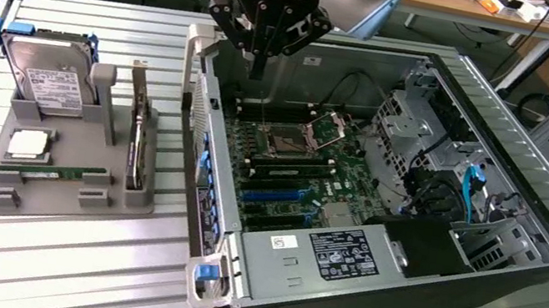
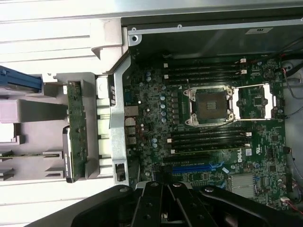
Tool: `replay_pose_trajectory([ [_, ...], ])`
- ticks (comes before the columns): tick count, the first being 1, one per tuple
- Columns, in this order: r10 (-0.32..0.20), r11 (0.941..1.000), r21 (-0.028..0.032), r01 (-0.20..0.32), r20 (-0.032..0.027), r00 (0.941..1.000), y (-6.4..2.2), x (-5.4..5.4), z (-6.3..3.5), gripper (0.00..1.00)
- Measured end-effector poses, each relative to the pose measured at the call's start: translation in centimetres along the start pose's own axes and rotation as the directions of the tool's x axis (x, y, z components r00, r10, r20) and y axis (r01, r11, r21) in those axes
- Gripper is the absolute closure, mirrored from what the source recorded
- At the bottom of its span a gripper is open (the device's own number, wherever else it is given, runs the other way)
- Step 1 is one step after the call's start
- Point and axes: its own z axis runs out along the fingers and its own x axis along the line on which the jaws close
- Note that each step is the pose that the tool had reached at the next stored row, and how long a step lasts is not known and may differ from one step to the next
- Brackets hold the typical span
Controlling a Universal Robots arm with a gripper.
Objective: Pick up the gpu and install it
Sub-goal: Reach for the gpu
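Observation:
The gpu (image 1: 141,143) stands on its long edge in a slot of the grey holder (image 1: 52,200) on the exterior view's left, beside the open computer case (image 1: 494,193). In the wrist view the gpu (image 2: 75,127) shows edge-on, a green board with a dark cooler. My gripper (image 1: 258,66) hangs above the case's back corner, over the motherboard (image 1: 295,166), apart from the gpu and to the exterior view's right of it. Its fingers (image 2: 156,203) are shut with nothing between them.
The holder also carries a hard drive (image 1: 50,81) with a white label, a small square chip (image 1: 28,144) and a narrow green RAM stick (image 1: 51,172). Blue expansion slots (image 2: 196,166) lie on the motherboard near the empty CPU socket (image 2: 208,106). The case's side wall (image 1: 196,149) stands between holder and board.

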Motion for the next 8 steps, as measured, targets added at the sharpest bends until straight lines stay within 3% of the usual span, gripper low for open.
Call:
replay_pose_trajectory([
  [8,0.0,1.0,0.0,0.0,0.0001,1.0,-0.04,0.54,-0.01,0.89],
])
